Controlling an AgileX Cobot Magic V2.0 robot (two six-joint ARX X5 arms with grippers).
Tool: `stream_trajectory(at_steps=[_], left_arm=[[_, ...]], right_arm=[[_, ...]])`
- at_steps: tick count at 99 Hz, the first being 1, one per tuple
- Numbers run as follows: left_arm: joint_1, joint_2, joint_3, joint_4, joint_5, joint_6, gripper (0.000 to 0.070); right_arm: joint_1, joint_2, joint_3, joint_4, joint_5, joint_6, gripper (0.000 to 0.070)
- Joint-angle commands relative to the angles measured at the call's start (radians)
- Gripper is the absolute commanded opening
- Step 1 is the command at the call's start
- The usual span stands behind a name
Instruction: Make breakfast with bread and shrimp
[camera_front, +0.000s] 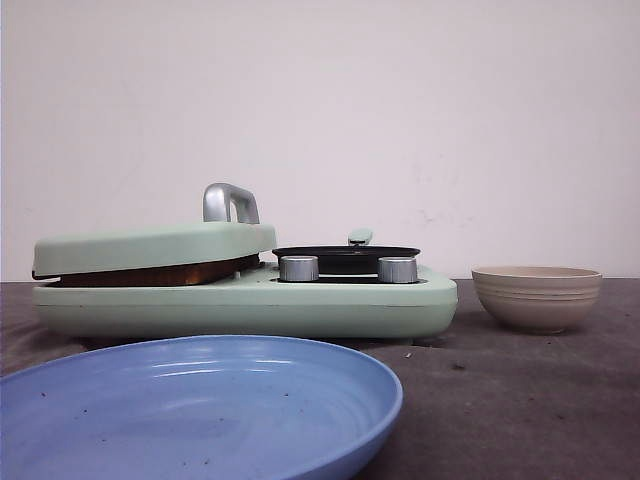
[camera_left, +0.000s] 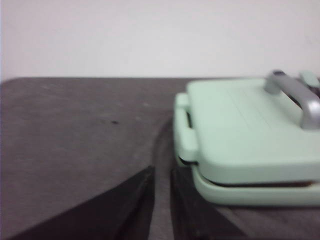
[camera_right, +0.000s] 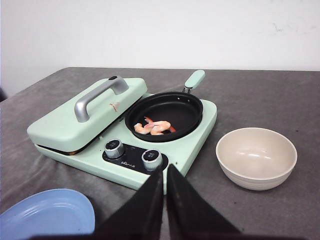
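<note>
1 bowl (camera_right: 256, 157) beside the cooker (camera_right: 125, 135).

Cooker (camera_front: 250, 305) sits mid-bench (camera_front: 520, 400). Lid (camera_front: 150, 248) down on cooker's left half, griddle (camera_front: 150, 274) edge showing under it. Pan (camera_right: 164, 115) on cooker's right half, shrimp (camera_right: 154, 127) in it. Bowl (camera_front: 536, 297) right of cooker. Plate (camera_front: 190, 410) in front of cooker.

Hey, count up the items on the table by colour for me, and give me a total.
Mint green: 1, the breakfast-maker appliance with lidded press
Black: 1, the small round frying pan holding pink shrimp
Blue: 1, the round plastic plate
Beige: 1, the ribbed bowl
Total: 4, shrimp pieces not counted
</note>
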Motion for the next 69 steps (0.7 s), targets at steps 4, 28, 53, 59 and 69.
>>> stream_trajectory(at_steps=[4,28,53,59,69], left_arm=[[0.003,-0.002,-0.070,0.097,0.019,0.015,0.0000],[0.004,-0.003,-0.199,0.172,0.034,0.014,0.0000],[0.017,-0.003,-0.199,0.126,0.017,0.011,0.0000],[0.017,-0.003,-0.199,0.128,0.018,0.010,0.0000],[0.017,-0.001,-0.199,0.129,0.019,0.010,0.0000]], right_arm=[[0.005,0.002,0.003,0.012,0.000,0.013,0.0000],[0.005,0.002,0.003,0.012,0.000,0.013,0.0000],[0.005,0.002,0.003,0.012,0.000,0.013,0.0000],[0.005,0.002,0.003,0.012,0.000,0.013,0.0000],[0.005,0.002,0.003,0.012,0.000,0.013,0.0000]])
